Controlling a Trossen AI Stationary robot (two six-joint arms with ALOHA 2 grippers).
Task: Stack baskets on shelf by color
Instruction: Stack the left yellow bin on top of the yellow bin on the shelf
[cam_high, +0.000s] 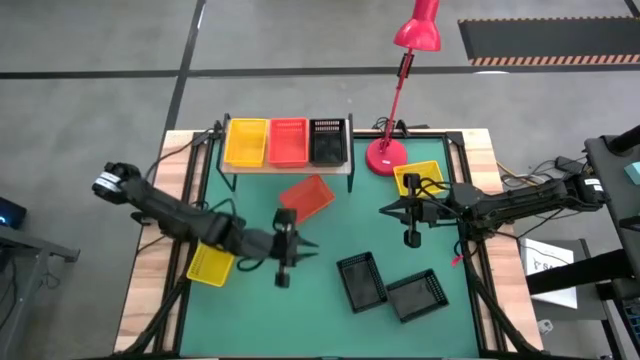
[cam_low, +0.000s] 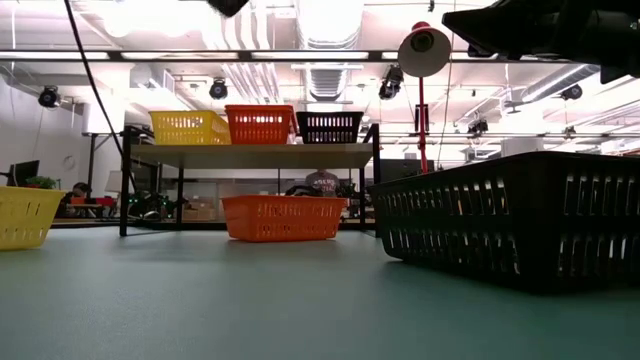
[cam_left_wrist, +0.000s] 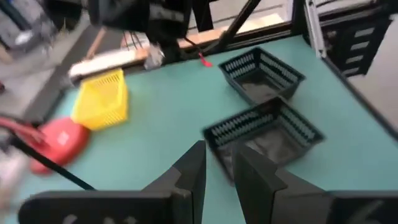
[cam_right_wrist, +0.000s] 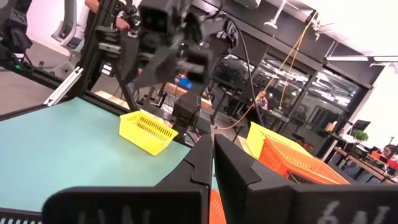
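The shelf (cam_high: 290, 167) at the table's far side carries one yellow basket (cam_high: 246, 141), one red-orange (cam_high: 288, 141) and one black (cam_high: 328, 141) side by side. On the table lie a red-orange basket (cam_high: 307, 196) in front of the shelf, a yellow one (cam_high: 211, 264) at the left, another yellow (cam_high: 419, 178) at the right, and two black ones (cam_high: 361, 280) (cam_high: 416, 294) near the front. My left gripper (cam_left_wrist: 219, 180) hovers mid-table, narrowly open with nothing in it, pointing toward the black baskets (cam_left_wrist: 264, 134). My right gripper (cam_right_wrist: 213, 155) waits at the right, shut on nothing.
A red desk lamp stands with its base (cam_high: 386, 156) right of the shelf, its head (cam_high: 418, 30) reaching beyond the table's far edge. The green mat between the baskets is free. In the low view the nearest black basket (cam_low: 520, 225) fills the right side.
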